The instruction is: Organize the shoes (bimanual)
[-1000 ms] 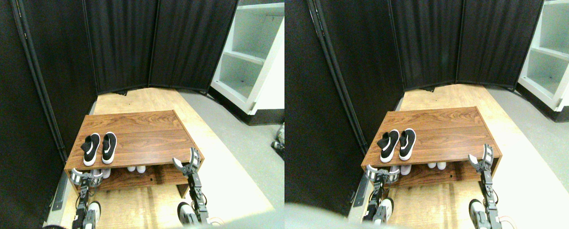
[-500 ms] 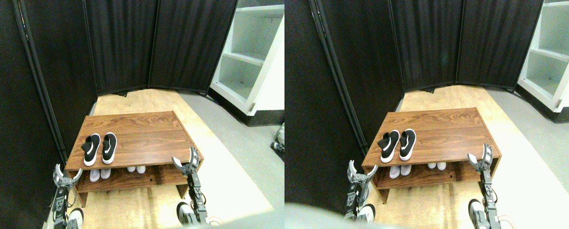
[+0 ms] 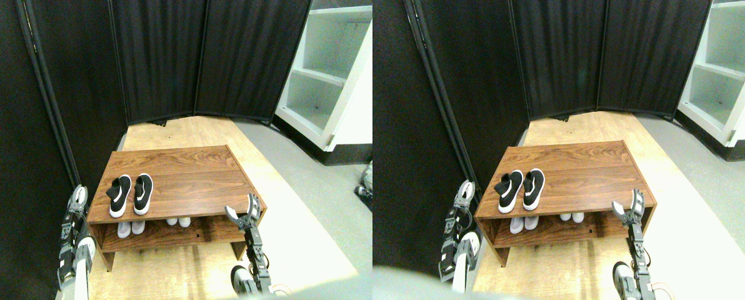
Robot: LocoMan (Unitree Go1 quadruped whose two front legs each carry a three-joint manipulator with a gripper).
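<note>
Peeking toes, pale shoes (image 3: pixel 129 228) half-hidden

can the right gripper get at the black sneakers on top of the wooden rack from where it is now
Probably not directly. The right gripper sits at the brown wooden rack's front right corner, while the black sneakers with white soles stand at the far left of the top; the bare top between leaves a free path.

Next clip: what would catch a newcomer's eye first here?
Probably the black shoes, side by side on the left of the top of the wooden shoe rack. Under them, pale shoes peek from the lower shelf, with another pale pair further right. The right gripper stands open at the rack's front right corner; the left gripper is beside its left end.
</note>
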